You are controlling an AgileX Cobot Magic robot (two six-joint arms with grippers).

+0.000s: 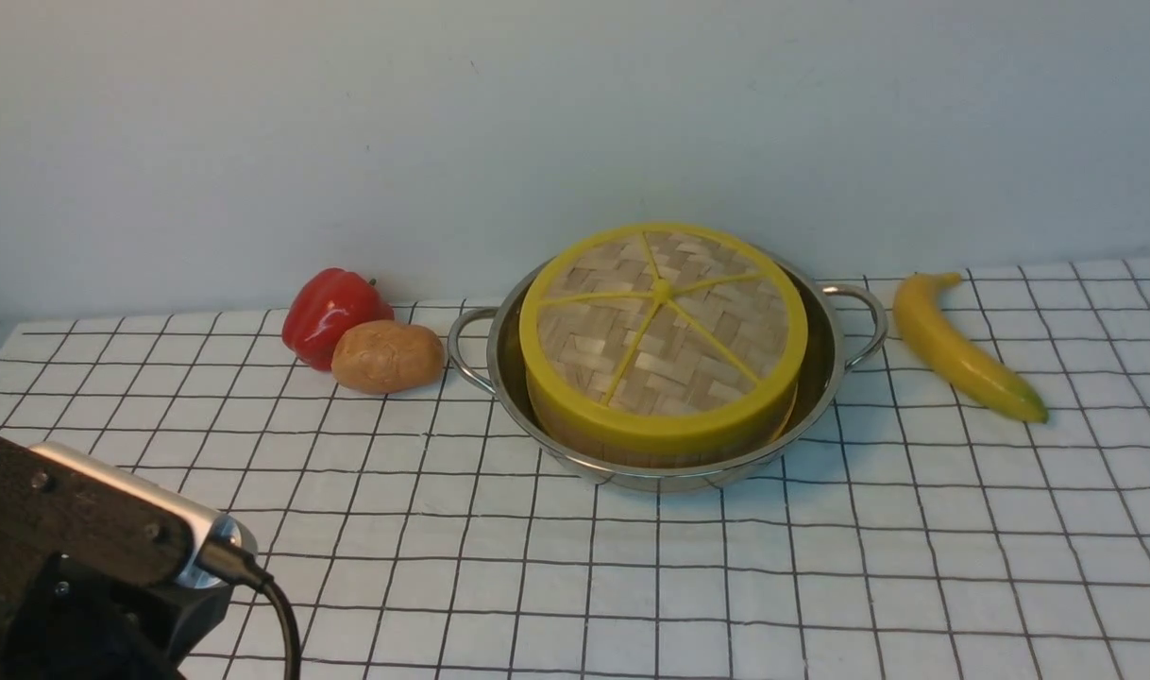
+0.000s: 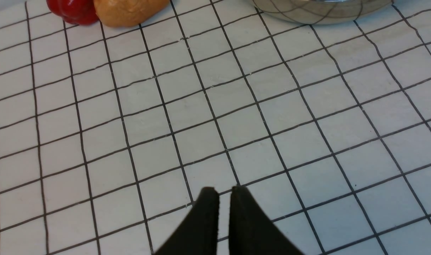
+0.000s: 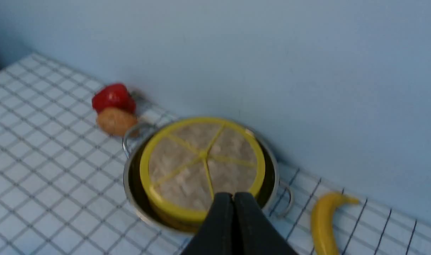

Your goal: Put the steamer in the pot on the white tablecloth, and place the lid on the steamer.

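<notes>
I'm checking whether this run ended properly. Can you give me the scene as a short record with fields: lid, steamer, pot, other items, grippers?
lid: lid sits on the steamer, slightly tilted
steamer: steamer stands inside the pot, contents hidden
pot: pot on the white tablecloth
other items: red pepper and potato left of the pot, banana to its right
left gripper: left gripper nearly closed, empty, over the cloth
right gripper: right gripper shut, empty

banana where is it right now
In the front view the banana lies on the white tablecloth on the robot's right side, just beyond the pot's right handle and apart from it, near the back wall.
</notes>
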